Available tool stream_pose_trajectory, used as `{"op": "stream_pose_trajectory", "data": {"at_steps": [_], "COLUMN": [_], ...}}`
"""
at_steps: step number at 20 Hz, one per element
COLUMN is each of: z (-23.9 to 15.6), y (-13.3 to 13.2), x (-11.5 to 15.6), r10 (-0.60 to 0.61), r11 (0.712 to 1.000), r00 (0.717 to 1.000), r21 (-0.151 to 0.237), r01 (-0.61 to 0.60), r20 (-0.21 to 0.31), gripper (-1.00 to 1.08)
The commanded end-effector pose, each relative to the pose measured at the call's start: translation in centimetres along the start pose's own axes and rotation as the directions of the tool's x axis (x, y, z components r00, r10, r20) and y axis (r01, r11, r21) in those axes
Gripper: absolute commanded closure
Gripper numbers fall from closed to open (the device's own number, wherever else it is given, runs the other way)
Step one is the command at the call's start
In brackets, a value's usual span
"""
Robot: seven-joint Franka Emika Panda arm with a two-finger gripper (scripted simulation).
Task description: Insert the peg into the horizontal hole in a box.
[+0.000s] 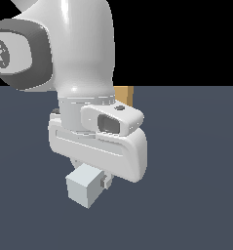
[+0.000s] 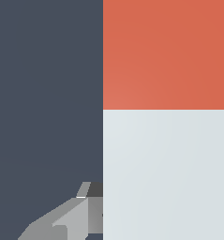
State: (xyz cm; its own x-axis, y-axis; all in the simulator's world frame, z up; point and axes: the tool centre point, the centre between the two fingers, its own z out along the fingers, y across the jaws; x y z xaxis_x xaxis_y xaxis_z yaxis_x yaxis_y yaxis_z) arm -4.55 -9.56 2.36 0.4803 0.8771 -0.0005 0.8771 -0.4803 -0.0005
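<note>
The gripper hangs below the white wrist housing of the arm, low over the dark grey-blue floor; its fingers are closed against the peg, one finger showing just beside the peg's pale end on the exterior view's right; in the wrist view another finger appears as a grey wedge touching the peg's side. The peg is held between the fingers, its pale grey-white end turned toward the exterior camera; the wrist view shows its length, the pale portion nearest the fingers and the red-orange end beyond it, filling much of that picture. The box is a tan block largely hidden behind the arm; only a narrow strip shows at the floor's far edge, well apart from the peg; the hole cannot be seen in either view.
</note>
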Motion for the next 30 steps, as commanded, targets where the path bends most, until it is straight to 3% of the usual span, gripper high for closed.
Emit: {"op": "stream_pose_trajectory", "data": {"at_steps": [1,13,24,30], "z": [0.0,-0.3,-3.8,-5.1], "y": [0.0,-0.4,-6.0,-8.3], "x": [0.0,0.6,7.2,9.3], "r10": [0.000,-0.016,-0.202,-0.265], "r11": [1.000,1.000,0.979,0.964], "r00": [1.000,1.000,0.979,0.964], "r21": [0.000,-0.001,-0.001,-0.001], "r01": [0.000,0.016,0.202,0.265], "r20": [0.000,0.000,0.001,0.001], "gripper": [1.08,1.08,1.08,1.08]}}
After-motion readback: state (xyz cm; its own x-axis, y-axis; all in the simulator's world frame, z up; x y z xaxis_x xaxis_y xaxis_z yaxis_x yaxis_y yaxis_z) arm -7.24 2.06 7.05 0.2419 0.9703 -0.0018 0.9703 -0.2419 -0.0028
